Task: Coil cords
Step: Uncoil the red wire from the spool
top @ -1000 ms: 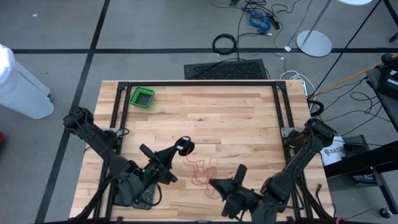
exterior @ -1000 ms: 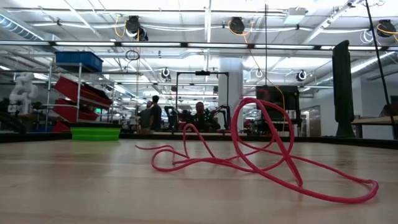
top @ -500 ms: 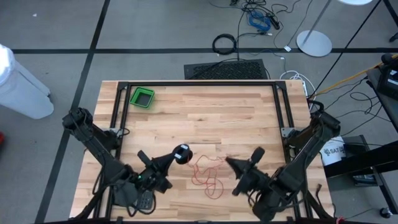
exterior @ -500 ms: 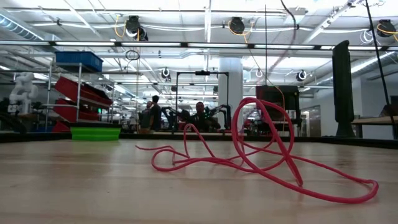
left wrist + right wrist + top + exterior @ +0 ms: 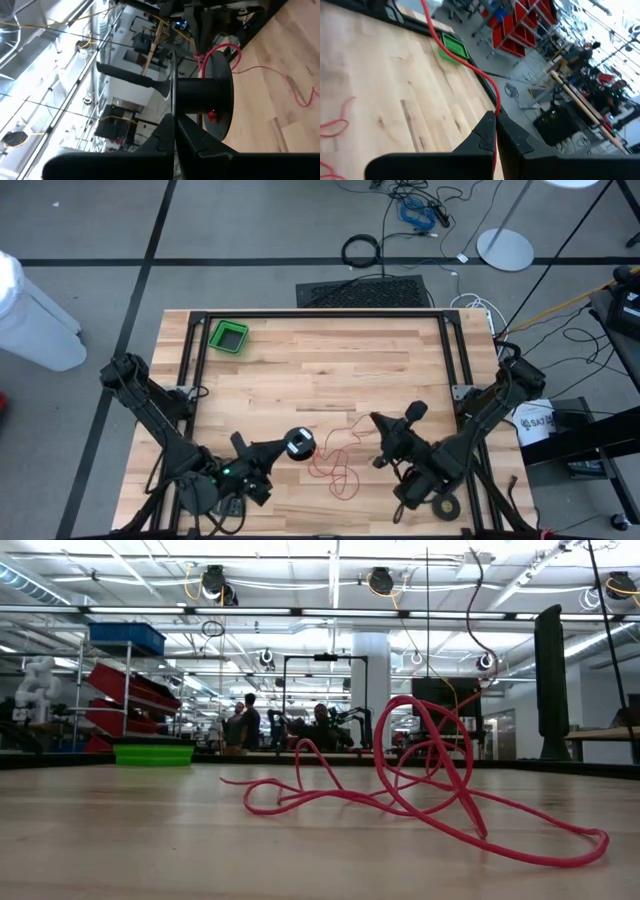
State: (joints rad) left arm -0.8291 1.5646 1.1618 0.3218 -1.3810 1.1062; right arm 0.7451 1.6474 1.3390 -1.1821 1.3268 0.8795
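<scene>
Cord, thin and red, lies in loose loops on the table, one end pinched in the closed right gripper, while the closed left gripper grips a black spool, seemingly ready for winding.

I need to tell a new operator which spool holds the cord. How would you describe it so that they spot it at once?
Look in the air above the wooden table, left of the loose red cord. There the left gripper, shut, holds a small black spool. Unlike the green bin at the far corner, it is round, dark and has the cord running from it.
</scene>
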